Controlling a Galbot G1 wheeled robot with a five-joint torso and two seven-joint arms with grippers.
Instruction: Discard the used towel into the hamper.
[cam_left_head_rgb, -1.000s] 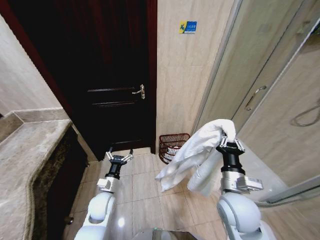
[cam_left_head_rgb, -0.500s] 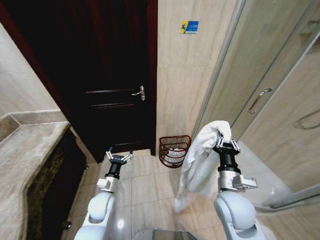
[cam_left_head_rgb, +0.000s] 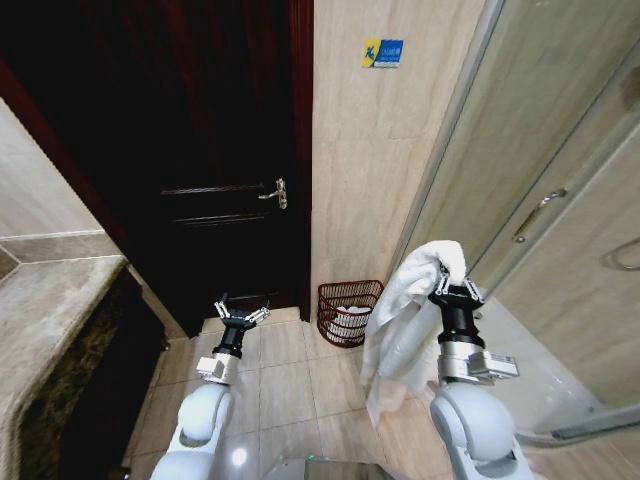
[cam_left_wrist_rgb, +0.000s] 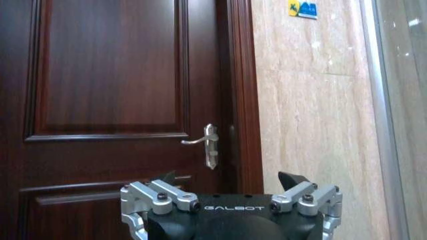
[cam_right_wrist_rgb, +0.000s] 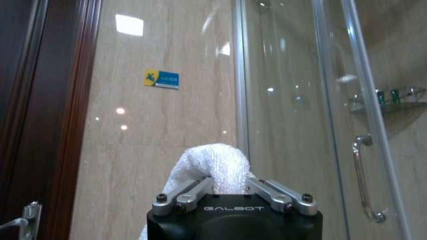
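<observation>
A white towel (cam_left_head_rgb: 405, 315) hangs in long folds from my right gripper (cam_left_head_rgb: 452, 287), which is shut on its top end and held upright at the right of the head view. The same towel (cam_right_wrist_rgb: 207, 165) bulges up between the closed fingers in the right wrist view. The hamper (cam_left_head_rgb: 349, 312), a dark red-brown wire basket with something white inside, stands on the floor against the tiled wall, just left of the hanging towel and farther away. My left gripper (cam_left_head_rgb: 243, 315) is open and empty, pointing up in front of the door; it appears as the left gripper (cam_left_wrist_rgb: 231, 182) in the left wrist view.
A dark wooden door (cam_left_head_rgb: 215, 160) with a lever handle (cam_left_head_rgb: 275, 193) lies straight ahead. A glass shower enclosure (cam_left_head_rgb: 560, 190) runs along the right. A stone counter (cam_left_head_rgb: 45, 320) juts in at the left. Tiled floor (cam_left_head_rgb: 290, 375) lies between my arms and the hamper.
The whole view has shifted, so the camera moved; the hamper now stands more in the open beside the towel. The towel has swung from spread out leftward to hanging straight down.
</observation>
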